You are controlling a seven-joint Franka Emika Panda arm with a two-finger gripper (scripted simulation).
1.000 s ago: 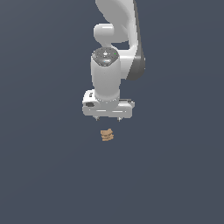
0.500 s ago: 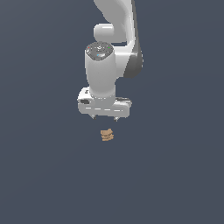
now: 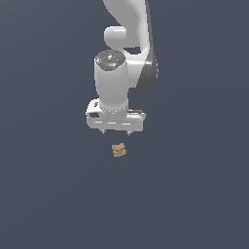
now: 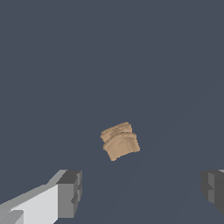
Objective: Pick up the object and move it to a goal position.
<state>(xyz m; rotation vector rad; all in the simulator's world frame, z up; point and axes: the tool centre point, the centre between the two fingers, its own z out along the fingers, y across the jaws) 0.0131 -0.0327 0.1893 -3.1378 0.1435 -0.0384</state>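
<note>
The object [image 3: 118,150] is a tiny tan-brown ridged lump of wavy layers lying on the dark grey floor. In the exterior view my white gripper [image 3: 116,132] hangs above it and a little behind, not touching it. Its two short fingers point down and stand apart, open and empty. In the wrist view the object [image 4: 119,141] lies ahead of the gap between the two grey fingertips [image 4: 70,192], which are spread wide.
The flat dark grey floor [image 3: 194,194] runs in every direction with nothing else on it. The white arm [image 3: 126,29] rises behind the gripper to the top of the exterior view.
The gripper has moved slightly toward the exterior view's left and turned a little; its fingers stay open. The object has not moved.
</note>
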